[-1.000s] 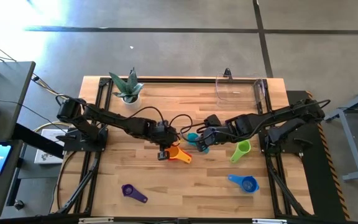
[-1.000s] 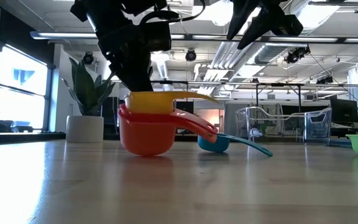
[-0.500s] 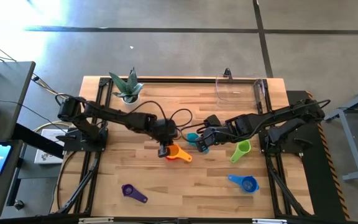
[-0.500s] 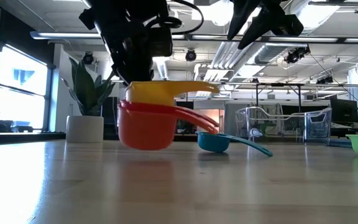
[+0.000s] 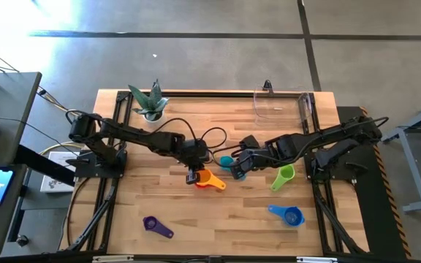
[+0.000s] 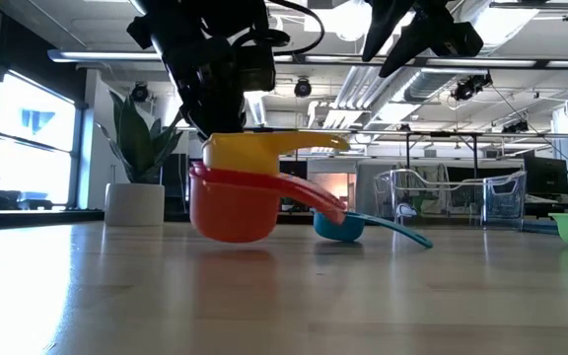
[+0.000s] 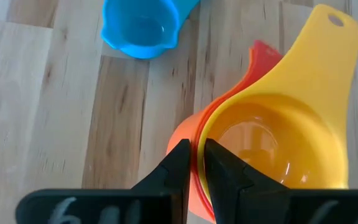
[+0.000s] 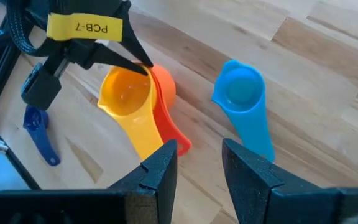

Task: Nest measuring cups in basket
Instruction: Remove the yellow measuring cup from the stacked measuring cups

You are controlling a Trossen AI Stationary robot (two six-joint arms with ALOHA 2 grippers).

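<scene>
Flanking the nested cup stack: teal cup; green cup farther right.

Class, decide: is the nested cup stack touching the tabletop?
Apart. The low view shows a strip of tabletop between the stack and its reflection; the left gripper pinches its rim.

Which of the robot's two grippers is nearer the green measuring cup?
Right. The right gripper hangs over the table's middle, beside the green cup; the left gripper, gripping the nested orange and yellow cups, is farther off.
</scene>
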